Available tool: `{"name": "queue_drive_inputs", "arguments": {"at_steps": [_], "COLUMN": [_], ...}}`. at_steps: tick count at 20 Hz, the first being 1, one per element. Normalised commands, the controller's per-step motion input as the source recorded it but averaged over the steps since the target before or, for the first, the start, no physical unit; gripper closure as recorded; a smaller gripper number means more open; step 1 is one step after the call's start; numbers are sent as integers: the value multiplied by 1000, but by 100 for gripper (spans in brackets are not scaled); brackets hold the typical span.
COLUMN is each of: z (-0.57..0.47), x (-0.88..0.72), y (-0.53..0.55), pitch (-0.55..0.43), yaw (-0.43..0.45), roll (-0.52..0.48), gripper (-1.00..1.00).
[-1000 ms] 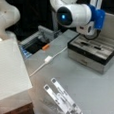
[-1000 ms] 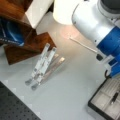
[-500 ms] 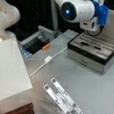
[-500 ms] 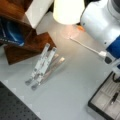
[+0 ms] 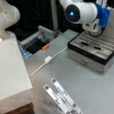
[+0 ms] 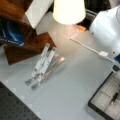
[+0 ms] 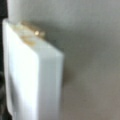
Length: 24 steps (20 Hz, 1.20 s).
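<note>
- The gripper was not clearly shown; the arm [image 5: 81, 12] was held above the open case [image 5: 93, 52]. Whether the fingers were parted or closed could not be told.
- The case, set at a front view's right, was judged rigid and fairly heavy, best gripped by its rim.

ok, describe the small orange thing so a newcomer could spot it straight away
Start at the grey tabletop and follow the thin white cable past its white rectangular adapter block toward a front view's top left. There the small orange oblong piece lies at the edge of the dark recessed tray. It is the only orange thing among white, grey and black neighbours.
</note>
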Motion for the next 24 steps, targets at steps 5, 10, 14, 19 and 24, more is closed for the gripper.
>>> {"name": "queue_drive_inputs", "arguments": {"at_steps": [5,10,14,19,24], "z": [-45,-33,-12,46,98], "x": [90,57,32,-6,-57], "y": [272,281,182,-17,-282], "pitch": [-67,-67,-50,-5,61], "yaw": [-91,-90,-95,-78,-42], "roll": [88,114,105,34,-81], "gripper": [-100,-100,-100,-100,-100]}}
